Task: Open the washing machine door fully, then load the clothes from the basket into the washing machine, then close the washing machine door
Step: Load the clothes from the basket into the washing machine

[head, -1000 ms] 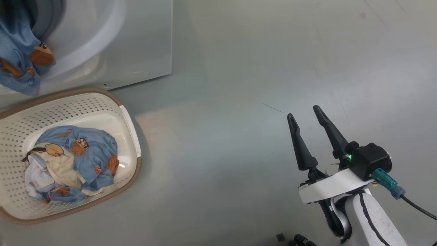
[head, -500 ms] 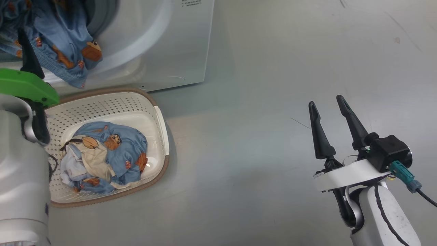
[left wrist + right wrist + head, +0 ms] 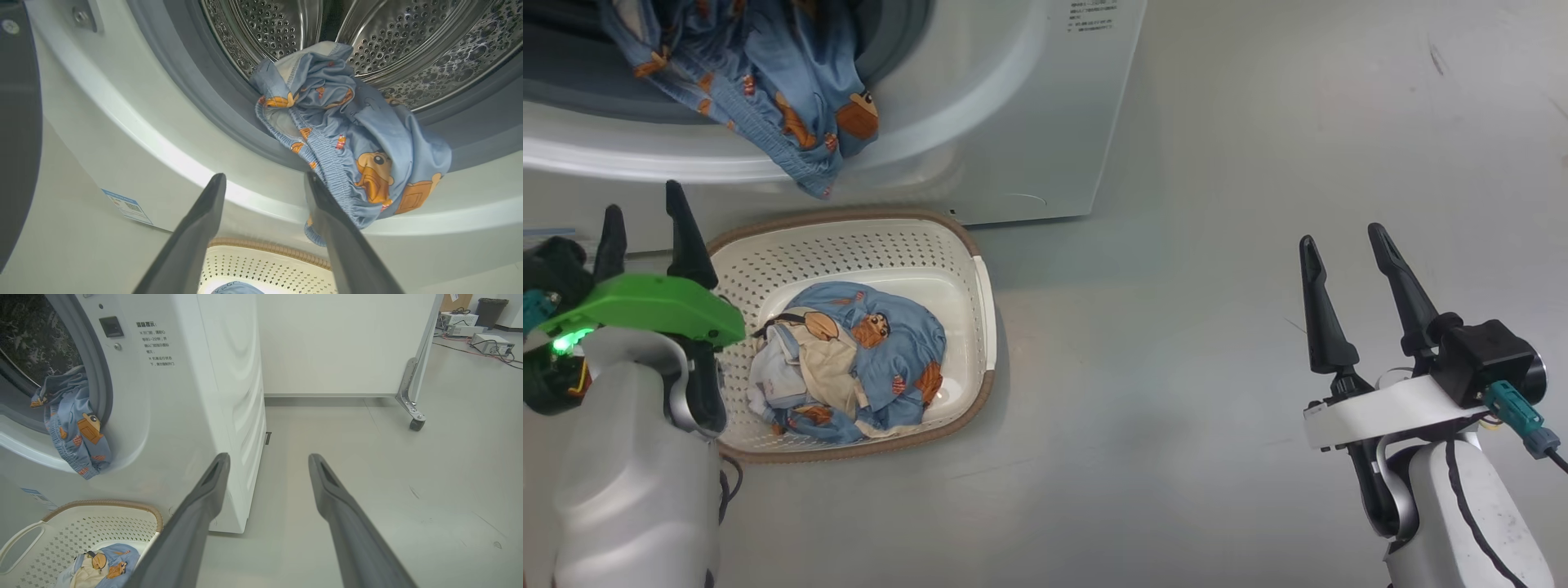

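Landmark: basket (image 3: 849, 245), on floor (image 3: 1176, 408) just in front of washer (image 3: 1029, 106).
Door (image 3: 18, 122): open; dark rim up and left of basket in L wrist view; step 1 looks done.
Garment (image 3: 792, 106): above basket's back rim; half in drum (image 3: 367, 36), half hanging over gasket (image 3: 200, 85) and front lip; I judge it loaded only partly.
Bundle (image 3: 849, 363): inside basket, on its bottom; not loaded yet.
Left to do: push garment fully in; move bundle to drum; shut door; task approx. at its middle.
L gripper (image 3: 643, 208): just outside basket's left rim; fingers (image 3: 685, 237) spread wide, nothing between them; touches nothing as far as head view shows.
R gripper (image 3: 1342, 238): well apart to right of basket, over bare floor; fingers (image 3: 1323, 318) spread wide, empty, touching nothing.
Next, as guess: L gripper is closest to bundle and garment; it seems the one to do the loading.
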Motion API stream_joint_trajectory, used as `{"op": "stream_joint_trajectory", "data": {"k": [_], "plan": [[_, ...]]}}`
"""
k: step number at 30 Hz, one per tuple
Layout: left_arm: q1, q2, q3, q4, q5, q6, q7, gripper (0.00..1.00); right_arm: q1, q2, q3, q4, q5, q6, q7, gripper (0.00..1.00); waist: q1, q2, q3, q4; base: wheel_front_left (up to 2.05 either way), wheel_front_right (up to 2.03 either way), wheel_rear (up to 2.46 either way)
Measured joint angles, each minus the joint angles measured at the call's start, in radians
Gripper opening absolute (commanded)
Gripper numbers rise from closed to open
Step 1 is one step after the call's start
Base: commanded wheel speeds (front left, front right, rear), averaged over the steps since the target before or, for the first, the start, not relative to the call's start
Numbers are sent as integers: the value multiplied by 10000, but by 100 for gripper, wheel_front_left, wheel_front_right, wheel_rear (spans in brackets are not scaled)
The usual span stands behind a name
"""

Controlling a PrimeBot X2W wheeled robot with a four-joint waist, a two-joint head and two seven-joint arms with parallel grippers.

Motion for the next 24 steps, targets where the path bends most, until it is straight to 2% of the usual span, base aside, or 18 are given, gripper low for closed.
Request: {"op": "stream_joint_trajectory", "data": {"k": [10, 24], "plan": [[1569, -4, -102, -1450, -44, -121, -17, 100, 46, -50, -226, 38, -165, 59, 0, 100, 0, 0, -258, 555, 0, 0, 0], [4080, -174, -993, -3057, -13, -178, -17, 100, 529, -35, -353, 198, -203, 121, 0, 100, 0, 0, -960, 649, 0, 0, 0]]}}
